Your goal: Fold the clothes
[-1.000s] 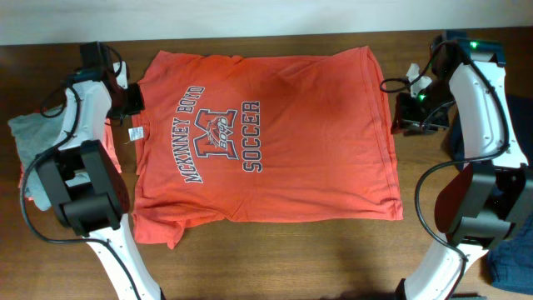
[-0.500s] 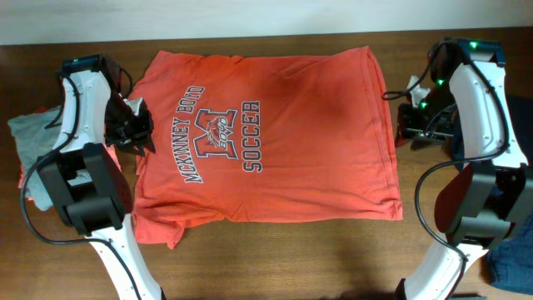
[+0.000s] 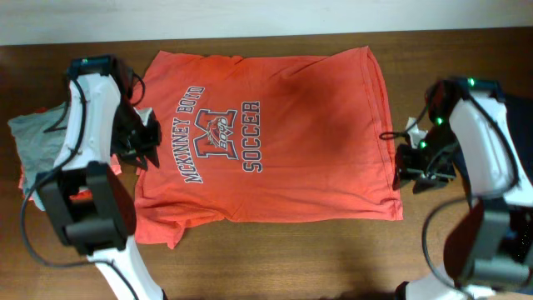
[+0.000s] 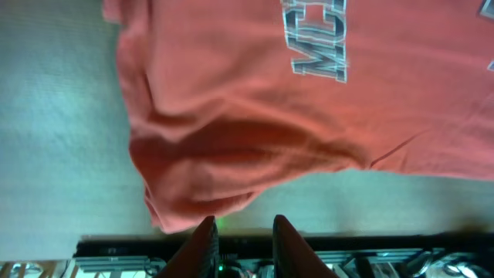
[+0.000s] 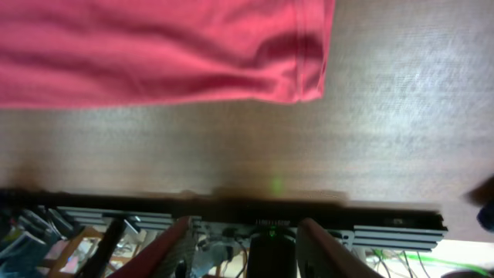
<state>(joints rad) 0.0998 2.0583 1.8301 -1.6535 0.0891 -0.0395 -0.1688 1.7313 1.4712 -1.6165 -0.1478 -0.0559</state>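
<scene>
Among the clothes on the table is one large orange-red T-shirt (image 3: 275, 133), spread flat with its varsity lettering (image 3: 221, 133) facing up. My left gripper (image 3: 143, 143) hovers at the shirt's left edge beside the sleeve. In the left wrist view this gripper (image 4: 241, 224) is open by a narrow gap with nothing in it, and the sleeve (image 4: 193, 181) lies just ahead. My right gripper (image 3: 406, 165) stands just off the shirt's right hem. In the right wrist view its jaws (image 5: 245, 228) are wide open and empty over bare wood, with the shirt corner (image 5: 305, 81) ahead.
A grey garment (image 3: 33, 137) lies at the table's left edge behind the left arm. A dark blue garment (image 3: 510, 260) sits at the front right corner. Bare wooden table (image 3: 275, 258) shows in front of the shirt.
Both arms have moved toward the table's front along the shirt's two side edges. The right jaws have widened. The shirt has not moved.
</scene>
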